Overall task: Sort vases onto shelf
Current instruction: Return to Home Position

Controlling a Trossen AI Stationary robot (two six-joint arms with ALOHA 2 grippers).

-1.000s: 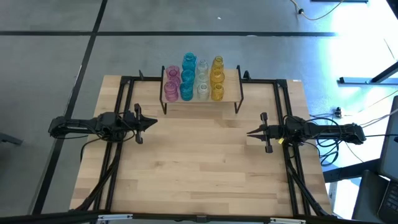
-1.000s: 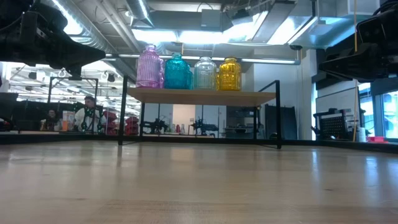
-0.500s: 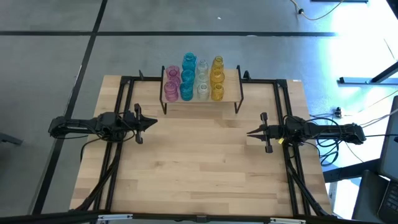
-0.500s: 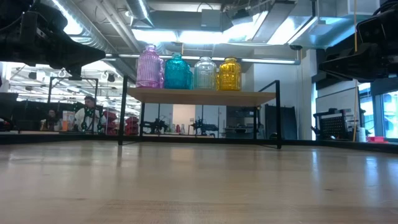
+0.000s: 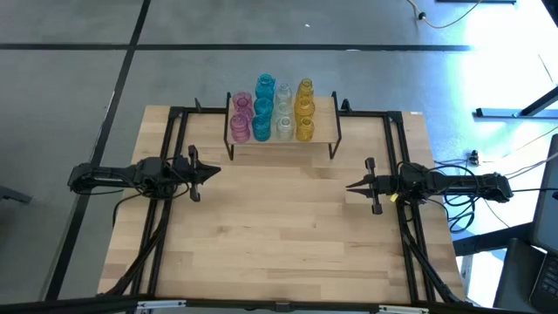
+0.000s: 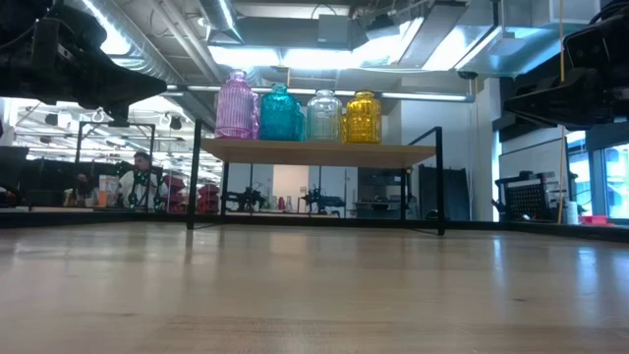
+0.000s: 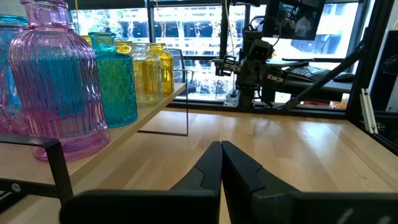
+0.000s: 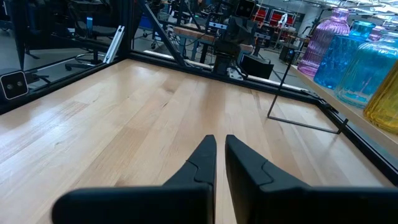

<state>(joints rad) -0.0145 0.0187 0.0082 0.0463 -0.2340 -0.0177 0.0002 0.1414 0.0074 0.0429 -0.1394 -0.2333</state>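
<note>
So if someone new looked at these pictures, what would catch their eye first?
The coloured vases, lined up in pink, teal, clear and amber rows on the shelf at the table's far edge. Then the two dark arms at either side, left gripper and right gripper shut, pointing at each other across the table.

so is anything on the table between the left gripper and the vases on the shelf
Nothing visible. The left gripper, shut and empty, has only bare tabletop between it and the shelf, where the vases stand in colour rows.

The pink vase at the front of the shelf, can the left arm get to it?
Probably yes. The left gripper waits shut over bare table, and nothing stands between it and the front pink vase on the shelf.
</note>
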